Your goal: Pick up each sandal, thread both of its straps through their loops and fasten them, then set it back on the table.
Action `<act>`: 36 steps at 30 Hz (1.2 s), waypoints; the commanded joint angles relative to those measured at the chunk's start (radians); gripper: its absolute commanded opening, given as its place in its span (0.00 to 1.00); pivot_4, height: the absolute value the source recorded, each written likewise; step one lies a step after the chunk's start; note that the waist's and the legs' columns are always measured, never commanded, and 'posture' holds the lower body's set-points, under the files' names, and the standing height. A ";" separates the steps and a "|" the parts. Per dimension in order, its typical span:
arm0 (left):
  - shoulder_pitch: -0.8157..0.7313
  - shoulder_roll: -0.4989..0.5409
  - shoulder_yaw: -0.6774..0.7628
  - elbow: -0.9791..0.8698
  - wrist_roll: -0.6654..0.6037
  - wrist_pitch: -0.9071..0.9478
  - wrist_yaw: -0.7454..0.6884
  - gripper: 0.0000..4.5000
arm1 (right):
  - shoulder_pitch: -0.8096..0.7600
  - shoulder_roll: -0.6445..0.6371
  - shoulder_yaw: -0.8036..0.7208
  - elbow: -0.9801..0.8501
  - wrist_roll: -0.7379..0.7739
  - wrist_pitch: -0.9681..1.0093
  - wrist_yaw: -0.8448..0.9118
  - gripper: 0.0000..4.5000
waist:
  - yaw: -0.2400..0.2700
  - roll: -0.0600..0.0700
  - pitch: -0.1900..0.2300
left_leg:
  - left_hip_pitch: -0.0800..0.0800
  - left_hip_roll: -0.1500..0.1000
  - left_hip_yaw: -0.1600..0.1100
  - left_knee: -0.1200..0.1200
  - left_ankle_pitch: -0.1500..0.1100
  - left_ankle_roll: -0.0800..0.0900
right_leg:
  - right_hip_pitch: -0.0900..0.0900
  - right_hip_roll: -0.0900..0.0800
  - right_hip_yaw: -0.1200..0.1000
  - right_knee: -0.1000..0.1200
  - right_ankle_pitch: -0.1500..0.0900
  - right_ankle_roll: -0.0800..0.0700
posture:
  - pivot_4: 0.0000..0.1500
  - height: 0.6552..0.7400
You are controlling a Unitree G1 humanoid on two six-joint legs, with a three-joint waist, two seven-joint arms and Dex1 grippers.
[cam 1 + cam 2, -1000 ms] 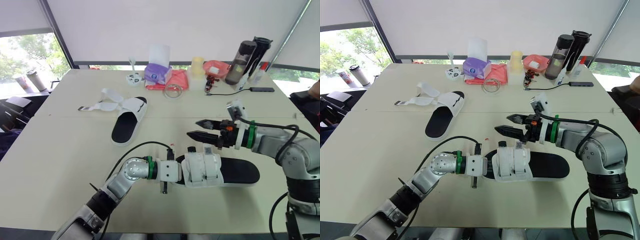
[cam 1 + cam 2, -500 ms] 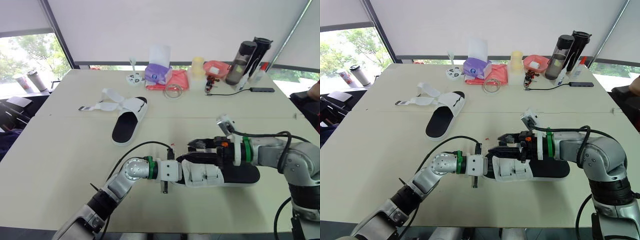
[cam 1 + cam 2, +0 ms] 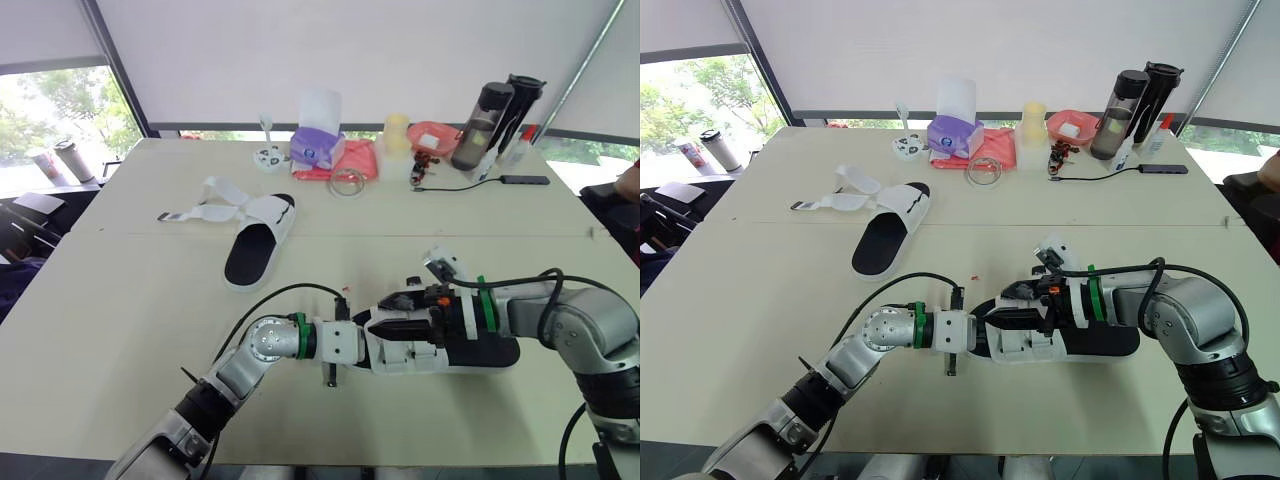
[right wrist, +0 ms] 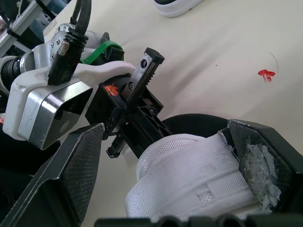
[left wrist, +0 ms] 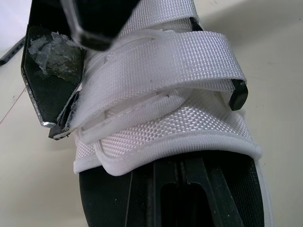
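You've got the table (image 3: 120,330) running the width of the head view, clutter pushed to the far edge. Near sandal (image 3: 482,346), black sole, white upper, sits sole-down at front centre, long axis across the table, between the two arms. Other sandal (image 3: 250,250) lies well apart at far left, its two straps (image 3: 200,212) unfastened and splayed out flat on the table. Your left gripper (image 3: 358,338) meets the left end of the near sandal; the wrist views show its black fingers closed on the sole end, just under the upper. Your right gripper (image 3: 380,313) comes in from the right over the sole, fingers (image 5: 47,90) apart, one on each side of the banded upper; one touches the strap edge, can't tell contact for the other. Both of the near sandal's straps (image 5: 156,66) lie across the upper, side by side; can't tell whether they pass through loops. Far edge, going smaller: two dark bottles (image 3: 482,125), purple tissue pack (image 3: 315,146), pink bowl (image 3: 432,134), clear tape roll (image 3: 347,182), thin black cable (image 3: 462,186).
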 commanded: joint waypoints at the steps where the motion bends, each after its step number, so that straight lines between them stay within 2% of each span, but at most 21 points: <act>1: 0.026 0.021 0.000 0.054 0.057 0.049 0.015 0.00 | 0.007 -0.009 -0.016 -0.012 -0.011 -0.017 0.001 1.00 | 0.000 0.000 0.000 | 0.000 0.000 0.000 0.000 0.000 0.000 | 0.000 0.000 0.000 0.000 0.000 0.000 | 1.00 1.00; 5: 0.051 0.018 0.053 -0.029 -0.034 0.122 -0.005 0.00 | -0.008 0.038 -0.217 -0.033 0.137 0.011 -0.050 1.00 | -0.001 0.000 0.000 | -0.003 0.000 0.000 0.000 0.000 0.000 | 0.000 0.000 0.000 0.000 0.000 0.000 | 1.00 1.00; 9: 0.106 0.033 0.151 -0.231 -0.251 0.352 -0.053 0.00 | 0.068 0.017 -0.405 -0.093 0.292 0.086 -0.123 1.00 | -0.001 0.000 0.000 | -0.011 0.000 0.000 0.000 0.002 0.003 | -0.009 0.001 0.000 0.002 0.002 0.003 | 1.00 1.00; 13: 0.150 0.061 0.234 -0.381 -0.377 0.527 -0.045 0.00 | 0.164 -0.014 -0.483 -0.124 0.332 0.106 -0.168 1.00 | 0.000 0.001 0.001 | -0.017 0.000 -0.001 -0.001 0.002 0.003 | -0.017 0.001 0.000 0.007 0.002 0.004 | 1.00 1.00; 23: 0.224 0.097 0.441 -0.557 -0.608 0.807 0.040 0.00 | 0.377 -0.095 -0.540 -0.164 0.306 0.059 -0.157 1.00 | 0.000 0.002 0.002 | -0.017 0.000 0.000 0.001 0.002 0.003 | -0.016 0.000 0.000 0.006 0.000 0.000 | 1.00 1.00; 26: 0.238 0.105 0.483 -0.597 -0.657 0.859 0.069 0.20 | 0.448 -0.120 -0.535 -0.158 0.269 0.035 -0.130 1.00 | 0.000 0.002 0.002 | -0.017 0.000 0.000 0.001 0.002 0.003 | -0.016 0.000 0.000 0.006 0.000 0.000 | 1.00 1.00; 29: 0.268 0.138 0.509 -0.655 -0.705 0.906 0.069 0.56 | 0.506 -0.130 -0.532 -0.150 0.251 0.017 -0.101 1.00 | 0.000 0.002 0.002 | -0.017 0.000 0.001 0.001 0.002 0.003 | -0.016 0.000 0.000 0.006 0.000 0.000 | 1.00 1.00; 30: 0.279 0.152 0.516 -0.677 -0.726 0.921 0.063 0.61 | 0.515 -0.129 -0.529 -0.146 0.253 0.017 -0.093 1.00 | -0.001 0.002 0.002 | -0.017 0.000 0.001 0.001 0.002 0.003 | -0.016 0.000 0.000 0.006 0.000 0.000 | 1.00 1.00; 32: 0.296 0.171 0.523 -0.713 -0.751 0.943 0.064 0.82 | 0.526 -0.130 -0.511 -0.137 0.249 0.010 -0.072 1.00 | -0.001 0.002 0.003 | -0.017 0.000 0.001 0.001 0.002 0.003 | -0.016 0.000 0.000 0.006 0.000 0.000 | 1.00 1.00; 34: 0.306 0.191 0.527 -0.742 -0.779 0.973 0.069 0.98 | 0.526 -0.126 -0.494 -0.116 0.244 0.005 -0.054 1.00 | 0.000 0.002 0.003 | -0.017 0.000 0.001 0.001 0.002 0.002 | -0.016 0.000 0.000 0.006 0.000 0.000 | 1.00 1.00; 36: 0.316 0.219 0.527 -0.767 -0.798 0.993 0.061 0.98 | 0.509 -0.116 -0.479 -0.084 0.249 0.005 -0.041 1.00 | -0.001 0.002 0.003 | -0.016 0.000 0.001 0.001 0.002 0.002 | -0.015 0.000 0.000 0.006 0.000 0.000 | 1.00 1.00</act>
